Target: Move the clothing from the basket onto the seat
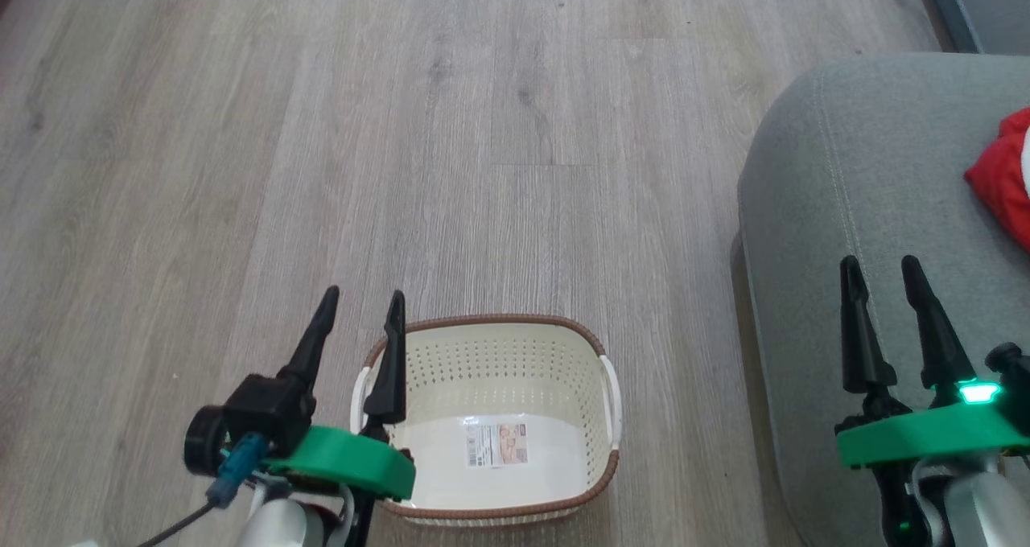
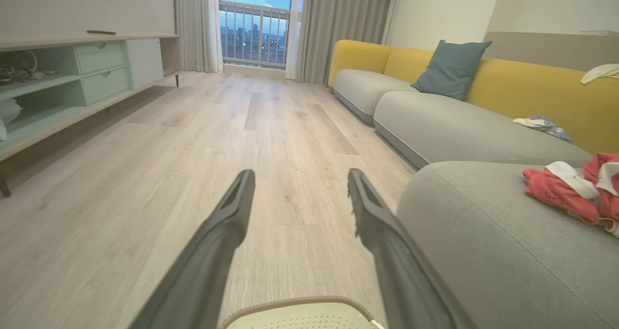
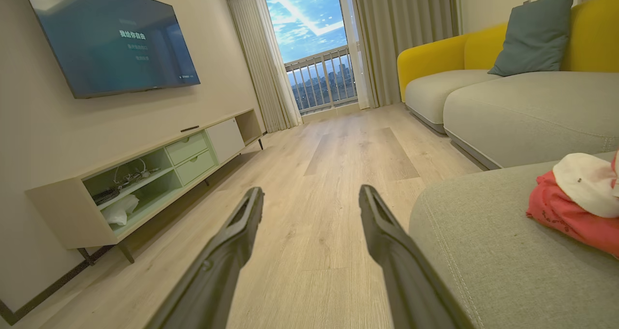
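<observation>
Head view showed us the clothing (image 1: 1004, 178) as a crumpled red heap with a sliver of white, cut off by the picture's right edge and lying on the seat (image 1: 853, 209). In the wrist views we saw more of it: soft, wrinkled red fabric with white pieces folded over the top, resting on the cushion a little in from its rounded corner.

The seat was a large grey-green cushion in fine woven cloth, with a stitched seam running near its edge. The basket (image 1: 499, 354) stood near it, a strip of floor (image 1: 402, 129) between them. It was oval and of cream plastic, its walls punched with rows of small holes. It had a brown woven-look rim, white side handles, and a paper label (image 1: 495, 442) flat on its smooth bottom. The floor was pale wood-grain planks.

The left gripper (image 1: 363, 294) hung above the basket's left end, its two long dark fingers spread apart and grasping nothing. The right gripper (image 1: 879, 262) hung over the seat, near the clothing but apart from it, its fingers likewise parted and released.
</observation>
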Controlling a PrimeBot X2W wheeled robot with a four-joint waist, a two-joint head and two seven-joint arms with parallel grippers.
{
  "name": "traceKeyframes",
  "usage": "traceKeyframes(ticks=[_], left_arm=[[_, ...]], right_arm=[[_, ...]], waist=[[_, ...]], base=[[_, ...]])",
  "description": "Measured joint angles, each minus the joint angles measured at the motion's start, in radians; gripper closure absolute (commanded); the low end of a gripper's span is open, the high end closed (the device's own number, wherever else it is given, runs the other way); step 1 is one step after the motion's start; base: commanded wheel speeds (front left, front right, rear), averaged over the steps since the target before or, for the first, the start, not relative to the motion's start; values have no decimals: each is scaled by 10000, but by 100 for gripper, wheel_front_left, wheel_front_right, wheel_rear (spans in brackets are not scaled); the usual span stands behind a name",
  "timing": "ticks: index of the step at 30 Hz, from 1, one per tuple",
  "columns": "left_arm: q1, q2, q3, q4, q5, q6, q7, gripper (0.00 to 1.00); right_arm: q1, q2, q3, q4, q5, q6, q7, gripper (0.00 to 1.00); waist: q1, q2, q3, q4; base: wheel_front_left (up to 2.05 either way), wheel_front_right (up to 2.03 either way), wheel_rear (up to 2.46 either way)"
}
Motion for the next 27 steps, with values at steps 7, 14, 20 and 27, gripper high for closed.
traceKeyframes(ticks=[7, 14, 20, 27], left_arm=[[13, 0, 174, 192, -334, -343, 0, 0], [138, 0, 259, 134, -330, -418, 0, 0], [138, 0, 301, 261, -479, -604, 0, 0], [141, 2, 309, 395, -809, -823, 0, 100]], right_arm=[[1, 58, 31, 100, -146, 0, 0, 0], [0, 69, 23, 115, -136, 0, 0, 0], [0, 77, 19, 217, -33, 0, 0, 0], [2, 82, 33, 318, -35, 0, 0, 100]], waist=[[0, 0, -24, -64], [0, 0, -19, -88], [0, 0, -18, -105], [0, 0, -16, -127]], base=[[0, 0, 0], [0, 0, 0], [0, 0, 0], [0, 0, 0]])
